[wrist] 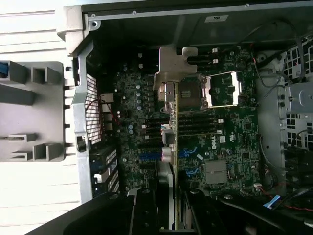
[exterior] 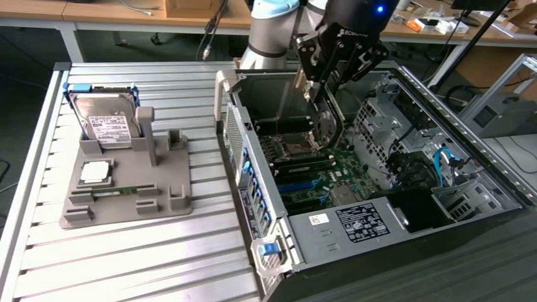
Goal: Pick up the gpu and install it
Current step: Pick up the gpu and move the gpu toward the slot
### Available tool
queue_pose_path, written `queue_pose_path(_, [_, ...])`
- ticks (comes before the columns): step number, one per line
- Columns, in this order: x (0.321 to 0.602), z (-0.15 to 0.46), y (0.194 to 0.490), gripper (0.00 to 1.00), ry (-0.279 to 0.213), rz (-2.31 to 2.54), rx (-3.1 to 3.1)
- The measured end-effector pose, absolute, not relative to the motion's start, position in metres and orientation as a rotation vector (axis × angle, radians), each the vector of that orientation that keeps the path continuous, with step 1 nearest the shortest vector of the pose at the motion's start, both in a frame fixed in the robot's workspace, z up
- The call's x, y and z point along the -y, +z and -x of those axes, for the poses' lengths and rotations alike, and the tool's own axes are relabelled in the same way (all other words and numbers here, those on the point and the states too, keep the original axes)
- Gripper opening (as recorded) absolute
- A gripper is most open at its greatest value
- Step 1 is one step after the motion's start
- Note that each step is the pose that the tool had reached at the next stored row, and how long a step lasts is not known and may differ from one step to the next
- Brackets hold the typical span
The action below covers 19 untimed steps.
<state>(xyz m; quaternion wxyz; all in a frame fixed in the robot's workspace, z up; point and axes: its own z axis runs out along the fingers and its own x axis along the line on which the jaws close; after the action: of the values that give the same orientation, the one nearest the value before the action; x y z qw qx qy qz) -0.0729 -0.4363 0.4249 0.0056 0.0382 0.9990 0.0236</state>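
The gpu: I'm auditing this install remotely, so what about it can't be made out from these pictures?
1. Back face: the wrist view sees the gpu edge-on, so neither face shows.
2. Seating: in the exterior view the card hangs at an angle over the dark motherboard; touching or apart, cannot tell.
3. Grip point: in the wrist view the jaws' dark bodies and the frame edge cover it.
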Motion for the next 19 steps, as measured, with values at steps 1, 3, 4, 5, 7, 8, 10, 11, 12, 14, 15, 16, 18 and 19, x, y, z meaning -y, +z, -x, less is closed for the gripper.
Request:
queue_pose_path(1, [0.436, 0.071, 0.425, 0.27, 0.074, -0.119, -3.128])
queue_pose_path(3, [0.437, 0.066, 0.425, 0.27, 0.074, -0.119, -3.128])
queue_pose_path(4, [0.437, 0.063, 0.425, 0.27, 0.074, -0.12, -3.128])
queue_pose_path(5, [0.437, 0.06, 0.425, 0.27, 0.074, -0.12, -3.129])
queue_pose_path(7, [0.437, 0.051, 0.424, 0.27, 0.074, -0.12, -3.13])
queue_pose_path(8, [0.437, 0.047, 0.424, 0.27, 0.074, -0.12, -3.131])
queue_pose_path(10, [0.438, 0.04, 0.423, 0.27, 0.074, -0.12, -3.133])
queue_pose_path(11, [0.438, 0.037, 0.423, 0.27, 0.074, -0.12, -3.134])
queue_pose_path(12, [0.438, 0.027, 0.421, 0.27, 0.074, -0.12, -3.137])
queue_pose_path(14, [0.438, 0.019, 0.42, 0.27, 0.073, -0.12, -3.139])
queue_pose_path(15, [0.438, 0.015, 0.42, 0.27, 0.073, -0.12, -3.14])
queue_pose_path(16, [0.438, 0.01, 0.419, 0.27, 0.073, -0.12, -3.141])
queue_pose_path(18, [0.438, 0.001, 0.417, 0.27, 0.073, -0.121, -3.144])
queue_pose_path(19, [0.438, -0.005, 0.416, 0.27, 0.073, -0.121, -3.145])
